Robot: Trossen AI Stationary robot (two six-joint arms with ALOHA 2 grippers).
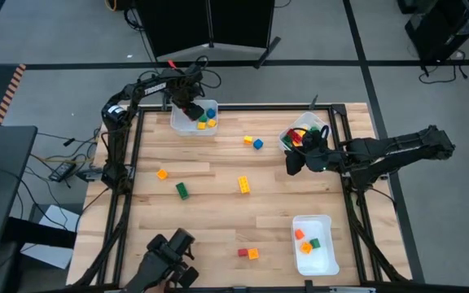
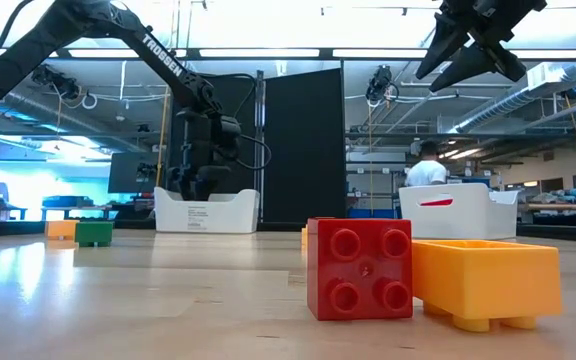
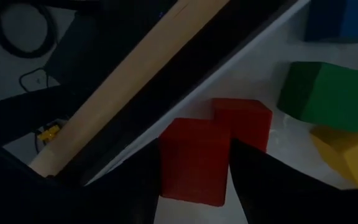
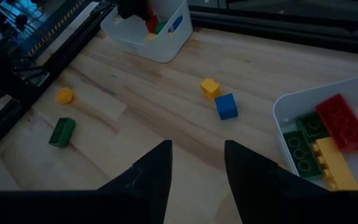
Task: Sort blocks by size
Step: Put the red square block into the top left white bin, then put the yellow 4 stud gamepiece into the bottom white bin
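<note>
Fingers of the left gripper (image 3: 194,180) straddle a red block (image 3: 194,158) inside the far-left white bin (image 1: 179,122), holding it. Right gripper (image 4: 197,162) hangs part-open and empty over the table, near the right bin (image 1: 287,140) of longer bricks.

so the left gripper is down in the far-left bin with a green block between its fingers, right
Not quite. The left gripper is down in the far-left bin, but the block between its fingers is a red block, not green. The left wrist view shows it; a green block lies apart, beside it in the bin.
</note>
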